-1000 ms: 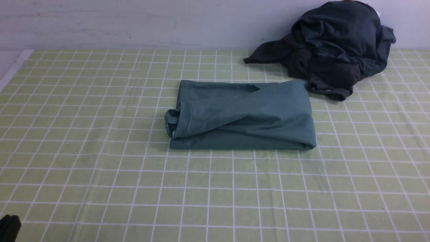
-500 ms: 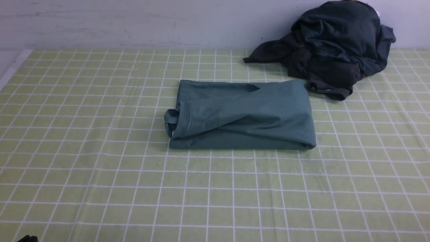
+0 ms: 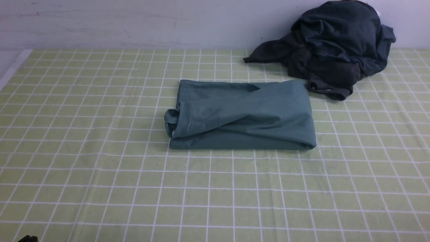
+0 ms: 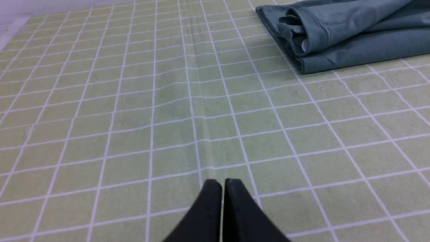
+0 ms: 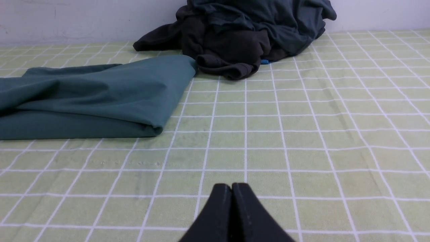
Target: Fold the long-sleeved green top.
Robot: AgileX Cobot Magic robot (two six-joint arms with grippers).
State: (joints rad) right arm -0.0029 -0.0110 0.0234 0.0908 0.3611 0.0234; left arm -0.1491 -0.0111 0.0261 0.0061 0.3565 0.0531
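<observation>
The green long-sleeved top (image 3: 242, 116) lies folded into a compact rectangle near the middle of the checked cloth, a ribbed cuff sticking out at its left end. It also shows in the left wrist view (image 4: 349, 33) and the right wrist view (image 5: 87, 97). My left gripper (image 4: 222, 183) is shut with nothing in it, low over bare cloth, well short of the top's cuff end. My right gripper (image 5: 231, 186) is shut and empty too, over bare cloth on the near side of the top's right end. Only a dark sliver of the left arm (image 3: 27, 239) shows in the front view.
A dark charcoal-grey heap of clothes (image 3: 332, 47) sits at the back right against the pale wall, touching the top's far right corner. The light green checked tablecloth (image 3: 100, 168) covers the table; its left edge (image 3: 13, 69) shows at the far left.
The dark piece of my left arm at the bottom left of the front view has dropped almost out of frame. The folded top has not moved.
</observation>
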